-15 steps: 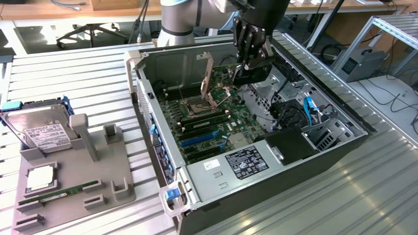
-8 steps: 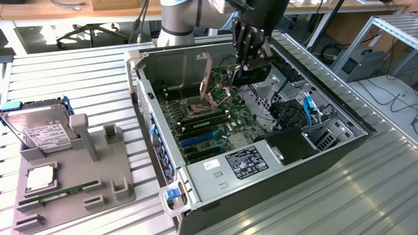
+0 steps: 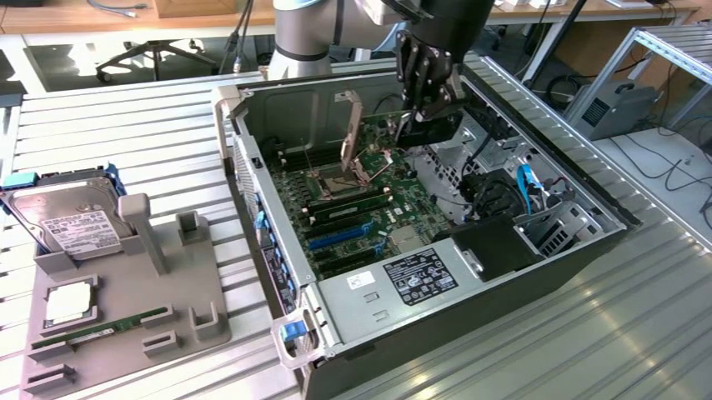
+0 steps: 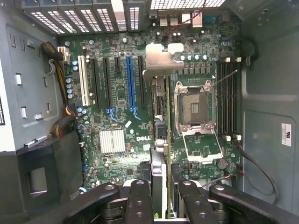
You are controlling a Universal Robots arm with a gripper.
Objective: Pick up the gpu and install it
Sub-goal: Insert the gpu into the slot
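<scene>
The gpu point(image 4: 160, 140) is being pinched edge-on by the gripper point(image 4: 161, 196) above the motherboard point(image 4: 117, 116) inside the open computer case point(image 3: 267, 108), which is lying on the ribbed metal worktop point(image 3: 133, 133). A grey tray point(image 3: 122, 308) is sitting at the worktop's edge; desks are being seen behind.

The open computer case point(image 3: 445, 275) lies on the slatted table point(image 3: 133, 133), with the holder tray point(image 3: 122, 308) to the exterior view's left. On that tray the hard drive point(image 3: 69, 218) sits far, the memory stick point(image 3: 100, 327) near. Inside the case the gripper point(image 3: 418, 112) holds the gpu point(image 4: 160, 140) edge-on above the motherboard point(image 4: 117, 112) — between the card slots point(image 4: 132, 84) and the processor socket point(image 4: 195, 107).
</scene>
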